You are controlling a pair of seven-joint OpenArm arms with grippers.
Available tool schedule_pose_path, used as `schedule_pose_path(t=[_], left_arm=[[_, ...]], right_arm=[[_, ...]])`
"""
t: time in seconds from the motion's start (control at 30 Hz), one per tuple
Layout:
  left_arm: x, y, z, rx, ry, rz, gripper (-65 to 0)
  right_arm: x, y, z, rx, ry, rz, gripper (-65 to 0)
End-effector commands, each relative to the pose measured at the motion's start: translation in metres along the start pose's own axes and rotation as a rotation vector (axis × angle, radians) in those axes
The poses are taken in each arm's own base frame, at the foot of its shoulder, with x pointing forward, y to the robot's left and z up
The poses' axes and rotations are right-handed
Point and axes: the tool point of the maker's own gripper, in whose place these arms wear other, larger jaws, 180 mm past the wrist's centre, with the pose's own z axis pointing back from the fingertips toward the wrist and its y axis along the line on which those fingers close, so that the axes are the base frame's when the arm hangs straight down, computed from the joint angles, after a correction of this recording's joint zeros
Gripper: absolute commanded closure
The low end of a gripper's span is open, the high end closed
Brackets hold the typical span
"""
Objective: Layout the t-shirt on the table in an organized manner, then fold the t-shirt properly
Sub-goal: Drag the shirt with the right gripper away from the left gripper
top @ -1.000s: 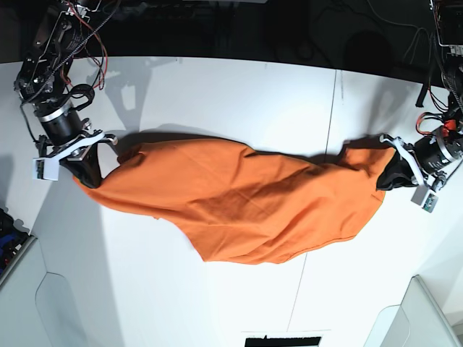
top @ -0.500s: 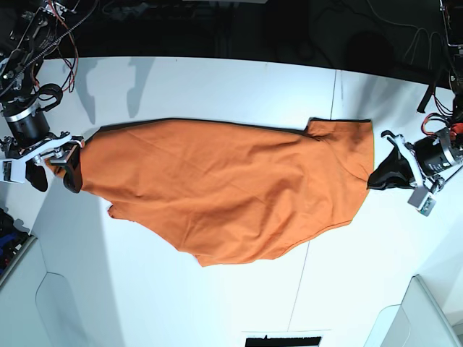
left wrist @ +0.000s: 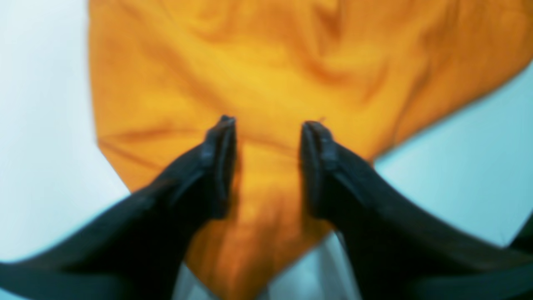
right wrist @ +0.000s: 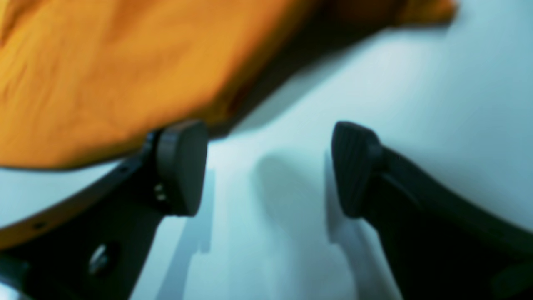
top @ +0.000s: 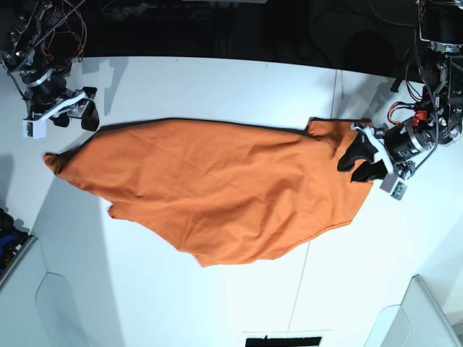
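Observation:
The orange t-shirt (top: 217, 188) lies spread across the white table (top: 217, 87), with wrinkles and uneven edges. My left gripper (top: 352, 163) is open over the shirt's right edge. In the left wrist view the left gripper (left wrist: 268, 125) has its black fingers (left wrist: 220, 146) apart above the orange cloth (left wrist: 266, 62), holding nothing. My right gripper (top: 76, 121) is open and empty, off the shirt, beyond its left tip. In the right wrist view the right gripper (right wrist: 268, 166) hangs over bare table (right wrist: 374, 83), with the shirt's edge (right wrist: 104, 75) to its upper left.
A thin dark seam (top: 334, 94) runs across the table on the right. The far table edge meets a dark background with cables. Grey panels sit at the front left (top: 14, 289) and front right (top: 427, 318). A dark item (top: 282, 340) is at the front edge.
The shirt went from stretched and lifted between both grippers to lying flat. My right gripper has left the left tip and moved away. My left gripper has moved inward over the right edge.

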Motion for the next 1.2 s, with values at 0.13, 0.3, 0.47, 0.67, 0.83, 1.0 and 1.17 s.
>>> schedule_pose_path(t=[0.13, 0.3, 0.47, 0.67, 0.83, 1.0, 1.17], left_arm=[[0.035, 0.021, -0.007, 0.036, -0.066, -0.039, -32.9], [0.041, 0.033, -0.032, 0.03, -0.06, -0.004, -32.9], [0.04, 0.027, -0.065, 0.001, -0.034, 0.025, -32.9], [0.021, 0.028, -0.078, 0.014, 0.007, 0.039, -23.5], [0.009, 0.034, -0.078, 0.04, 0.061, -0.004, -4.1], [0.004, 0.034, -0.077, 0.042, 0.092, -0.006, -4.0], [0.001, 0.034, -0.077, 0.046, 0.103, -0.015, -4.1]], right_arm=[[-0.006, 0.011, -0.006, 0.06, -0.041, -0.051, -45.1], [-0.012, 0.019, -0.024, 0.08, -0.062, -0.071, -45.1], [-0.016, 0.044, -0.052, 0.145, -0.013, -0.047, -44.4], [-0.013, 0.072, -0.063, 0.213, 0.0, -0.004, -11.4], [0.006, 0.063, -0.05, 0.194, -0.026, -0.004, 0.0], [0.067, 0.067, -0.005, 0.253, -0.191, -0.009, 0.0], [0.136, 0.09, 0.051, 0.267, -0.42, 0.117, -12.9]])
